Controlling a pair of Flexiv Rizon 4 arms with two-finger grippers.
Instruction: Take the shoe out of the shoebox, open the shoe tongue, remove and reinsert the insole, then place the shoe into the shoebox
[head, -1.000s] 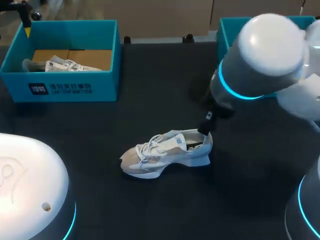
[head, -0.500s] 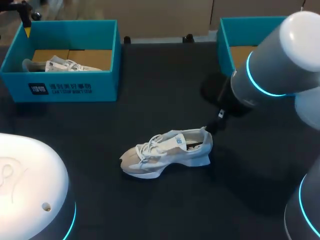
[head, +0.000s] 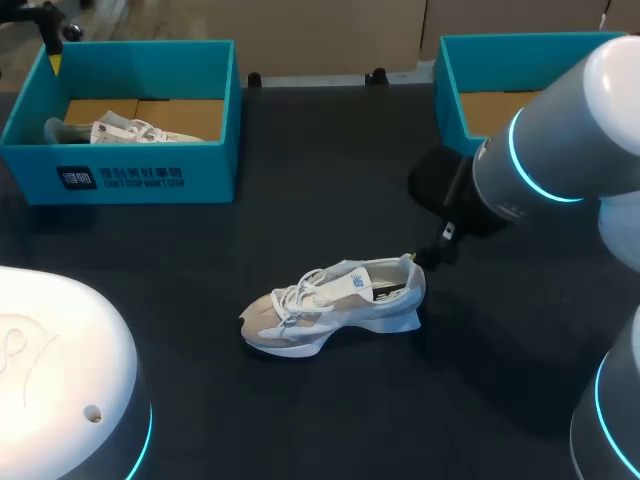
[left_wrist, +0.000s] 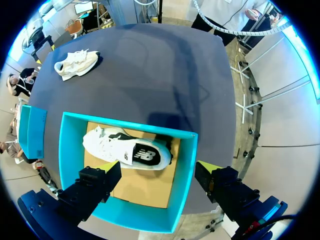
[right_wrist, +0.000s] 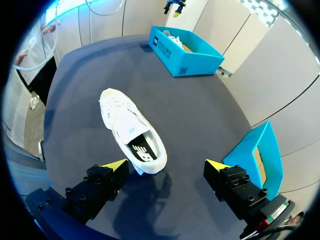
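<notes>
Shoe is sitting sole down on the dark counter, out of both boxes, heel end facing the right arm. The collar is gaping and a dark insole is showing inside. The tongue is sitting under the laces, so its position is hard to make out.

Right jaws are hanging wide apart just behind the shoe's heel. In the right wrist view the heel is lying between the two yellow tips, closer to one, and neither tip appears to be touching it. In the head view these jaws are mostly hiding under the arm's wrist, with only a dark bit showing beside the heel.

Left shoebox is standing well apart from the shoe, past its toe side. A second shoe is sitting sole down inside, on the brown cardboard floor. Left jaws are hovering over this box, spread wide and gripping nothing. Only a sliver of yellow is showing on each finger, and in the head view just a dark scrap is peeking in past the box's far corner.

Right shoebox is standing beyond the shoe's heel side, largely cut off by the right arm, so its contents are not visible.
</notes>
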